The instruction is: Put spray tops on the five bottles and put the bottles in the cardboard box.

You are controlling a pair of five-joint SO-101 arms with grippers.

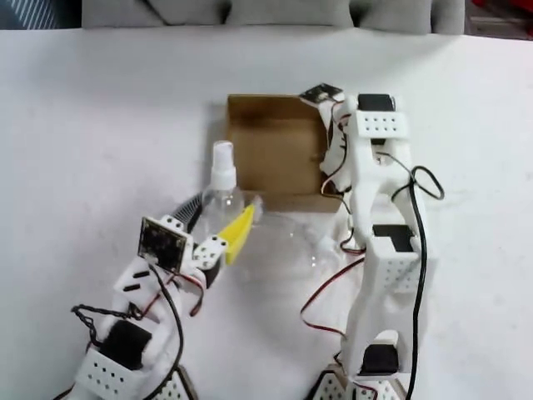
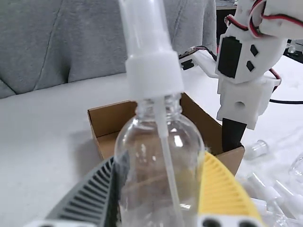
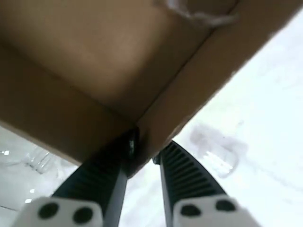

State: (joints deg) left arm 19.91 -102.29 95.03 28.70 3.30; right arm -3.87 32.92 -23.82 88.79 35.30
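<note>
On the white tabletop (image 1: 100, 125), the left arm comes in from the near left corner. Its left gripper (image 1: 223, 206) (image 2: 161, 161) has one grey ribbed jaw and one yellow ribbed jaw. These jaws are clenched around the body of a clear round-shouldered plastic bottle (image 1: 218, 198) (image 2: 158, 156). The bottle stands roughly upright, with its body between the two jaws.

A white plastic spray top (image 1: 223, 162) (image 2: 154, 71) sits on the bottle's neck, and its thin dip tube runs down inside the clear body. The bottle is just beside the near left corner of the open brown cardboard box (image 1: 271, 142) (image 2: 106, 123) and outside its walls.

The box lies at the middle of the tabletop with its opening upward, and its brown floor is visible.

At the box's near right corner is the right gripper (image 3: 142, 142), hanging from the white right arm (image 1: 379, 208) (image 2: 246, 71), which stretches along the right side of the tabletop. Its two dark ribbed jaws straddle the cardboard box (image 3: 94, 56) at that corner, one on each side of the wall, and are clenched on the cardboard.

Other clear plastic bottles (image 1: 291, 237) (image 3: 215, 152) lie on their sides on the tabletop near the box, between the two arms. Loose white spray tops (image 2: 267, 189) lie farther right, close to the right arm's base side.
</note>
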